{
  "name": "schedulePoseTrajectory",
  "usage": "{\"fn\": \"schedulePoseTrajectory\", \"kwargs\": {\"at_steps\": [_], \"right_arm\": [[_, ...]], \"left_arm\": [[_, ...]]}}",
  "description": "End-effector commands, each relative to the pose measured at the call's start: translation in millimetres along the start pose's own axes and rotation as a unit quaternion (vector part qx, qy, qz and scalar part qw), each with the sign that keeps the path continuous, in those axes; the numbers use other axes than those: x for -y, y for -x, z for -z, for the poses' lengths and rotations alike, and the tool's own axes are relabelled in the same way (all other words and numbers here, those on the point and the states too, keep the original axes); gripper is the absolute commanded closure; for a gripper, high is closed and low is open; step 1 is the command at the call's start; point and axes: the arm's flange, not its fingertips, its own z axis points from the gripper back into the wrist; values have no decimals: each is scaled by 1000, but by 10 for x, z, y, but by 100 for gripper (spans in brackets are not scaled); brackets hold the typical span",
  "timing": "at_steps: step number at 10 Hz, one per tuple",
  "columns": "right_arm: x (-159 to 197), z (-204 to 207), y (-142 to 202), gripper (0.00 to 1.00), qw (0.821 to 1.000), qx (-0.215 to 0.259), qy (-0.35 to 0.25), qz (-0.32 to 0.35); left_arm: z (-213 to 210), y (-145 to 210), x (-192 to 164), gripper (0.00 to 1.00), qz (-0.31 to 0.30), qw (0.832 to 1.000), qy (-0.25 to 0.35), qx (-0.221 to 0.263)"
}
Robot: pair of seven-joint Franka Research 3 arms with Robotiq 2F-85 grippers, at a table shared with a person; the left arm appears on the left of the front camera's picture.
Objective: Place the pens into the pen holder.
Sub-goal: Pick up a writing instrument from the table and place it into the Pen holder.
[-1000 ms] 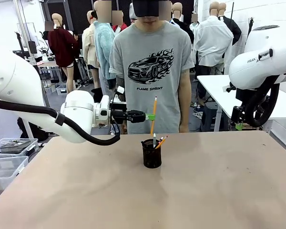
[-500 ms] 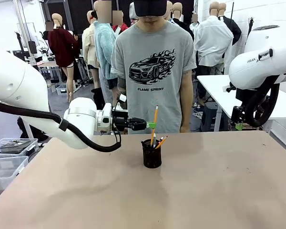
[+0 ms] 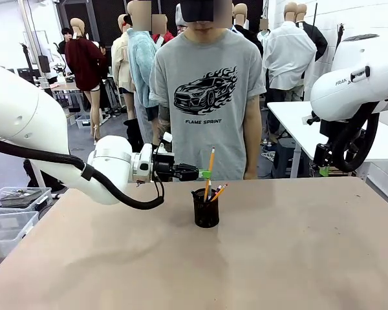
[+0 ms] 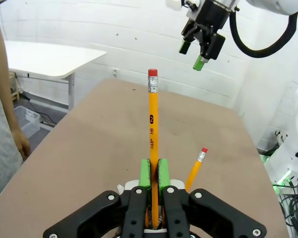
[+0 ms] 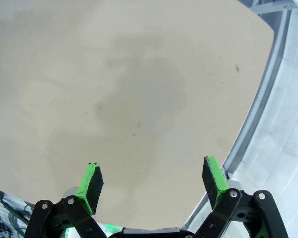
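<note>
The black mesh pen holder (image 3: 205, 208) stands near the middle of the table. My left gripper (image 3: 205, 173) hovers just above it, shut on an orange-yellow pencil (image 3: 210, 165) held upright, with its lower end inside the cup. In the left wrist view the green pads (image 4: 145, 172) clamp the pencil (image 4: 152, 129), eraser end up. A second orange pencil (image 3: 218, 191) (image 4: 196, 168) and a silver-white pen (image 3: 209, 188) lean in the holder. I cannot make out the dark pen. My right gripper (image 5: 154, 181) is open high above bare tabletop, holding nothing.
A person in a grey T-shirt (image 3: 207, 97) stands at the far edge with arms down. Clear bins (image 3: 13, 206) sit off the table's left side, and a white table (image 3: 323, 123) stands at the back right. The right arm (image 3: 359, 84) hangs over the right edge.
My left gripper has come down with the pencil, bringing its lower end into the pen holder. The right arm has not moved.
</note>
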Motion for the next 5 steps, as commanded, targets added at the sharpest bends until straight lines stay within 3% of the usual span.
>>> {"fn": "schedulePoseTrajectory", "kwargs": {"at_steps": [1,2,5], "right_arm": [[6,9,5,0,1000,-3,5,0],[6,9,5,0,1000,-3,5,0],[6,9,5,0,1000,-3,5,0]], "left_arm": [[20,32,3,100,16,1000,9,-8],[23,33,12,93,19,1000,11,-12],[32,46,40,47,25,999,14,-13]]}}
